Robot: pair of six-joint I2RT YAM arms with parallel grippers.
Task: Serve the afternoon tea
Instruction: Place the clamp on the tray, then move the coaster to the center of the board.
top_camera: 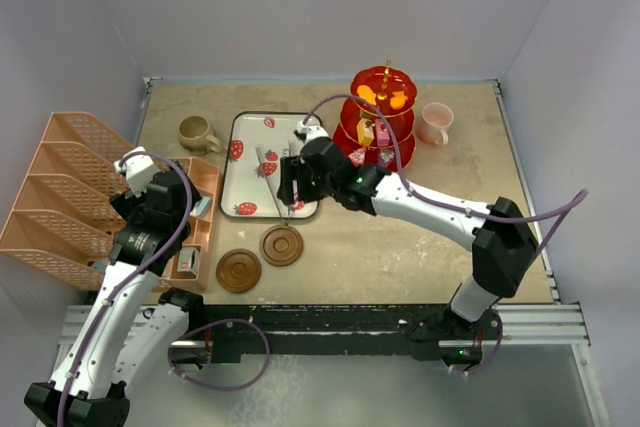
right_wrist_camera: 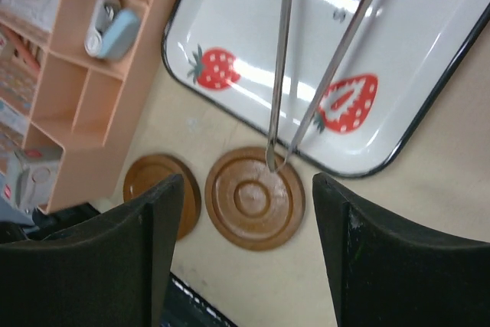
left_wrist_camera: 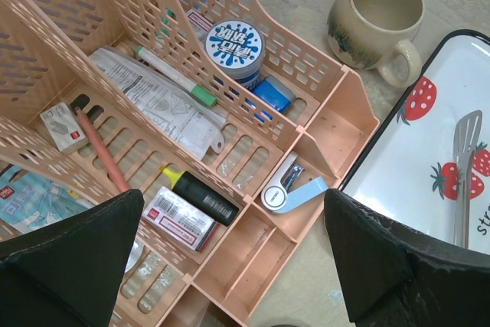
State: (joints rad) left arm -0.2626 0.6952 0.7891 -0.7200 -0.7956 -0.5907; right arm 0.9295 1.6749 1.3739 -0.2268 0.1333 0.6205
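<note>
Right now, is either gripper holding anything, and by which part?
Nothing is held. The right gripper is open above the long metal tweezers, which lie untouched on the white strawberry-printed tray. The left gripper is open over the peach plastic organiser.

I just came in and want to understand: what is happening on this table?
The right pincer hangs open over the long tweezers, which lie on the strawberry tray with tips over one coaster. The left pincer, open, hovers above the peach organizer. Sweets sit on the red stand; the olive mug and the pink mug stand apart from the coasters.
</note>
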